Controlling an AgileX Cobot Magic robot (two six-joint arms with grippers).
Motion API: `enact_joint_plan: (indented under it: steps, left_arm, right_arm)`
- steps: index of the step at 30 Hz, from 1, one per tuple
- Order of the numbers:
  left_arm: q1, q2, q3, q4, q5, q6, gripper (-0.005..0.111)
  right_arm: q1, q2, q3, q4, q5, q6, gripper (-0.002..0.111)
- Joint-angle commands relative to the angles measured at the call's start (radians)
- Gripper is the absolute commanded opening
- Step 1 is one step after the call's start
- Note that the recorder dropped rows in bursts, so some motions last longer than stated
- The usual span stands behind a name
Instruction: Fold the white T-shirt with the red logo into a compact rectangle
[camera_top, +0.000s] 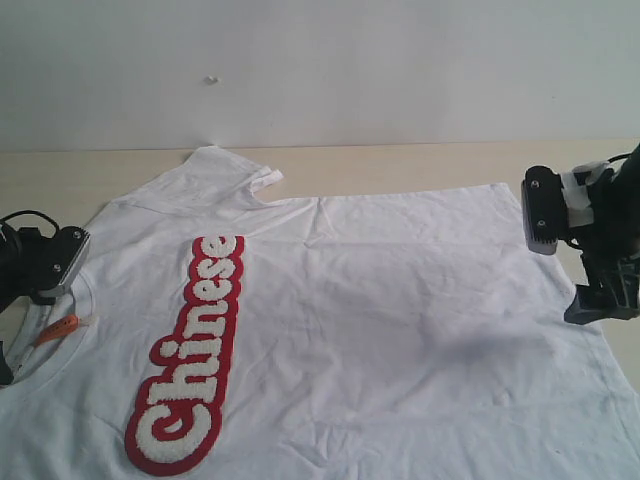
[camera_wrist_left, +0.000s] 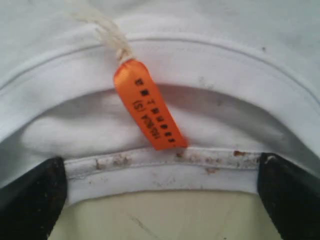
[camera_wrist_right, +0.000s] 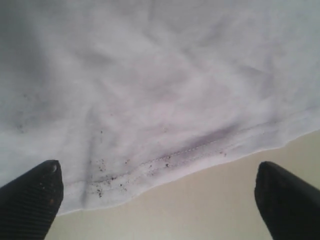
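Between the spread left fingers (camera_wrist_left: 30, 200) lies the collar (camera_wrist_left: 165, 172) of the white T-shirt (camera_wrist_left: 210, 30); between the spread right fingers (camera_wrist_right: 30, 200), its hem (camera_wrist_right: 175, 160) on the tabletop (camera_wrist_right: 200, 215).

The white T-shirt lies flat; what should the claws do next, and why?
Probably ease down and close both: the left gripper's open jaws frame the collar, the right gripper's frame the hem, and neither grips the white T-shirt yet.

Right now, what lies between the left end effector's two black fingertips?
In the left wrist view, the ribbed neckband of the thin white cotton T-shirt spans the left end effector's open gap, small orange tag just beyond.
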Motion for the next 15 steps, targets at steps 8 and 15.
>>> enact_joint_plan:
  steps: [8,15]
  left_arm:
    - [0.001,0.063,0.037,0.060,-0.127,0.006,0.105]
    - [0.001,0.063,0.037,0.060,-0.127,0.006,0.105]
  right_arm:
    - [-0.003,0.059,-0.190,-0.124,0.318,-0.001,0.105]
    - [-0.003,0.176,-0.272,-0.086,0.432,-0.055,0.105]
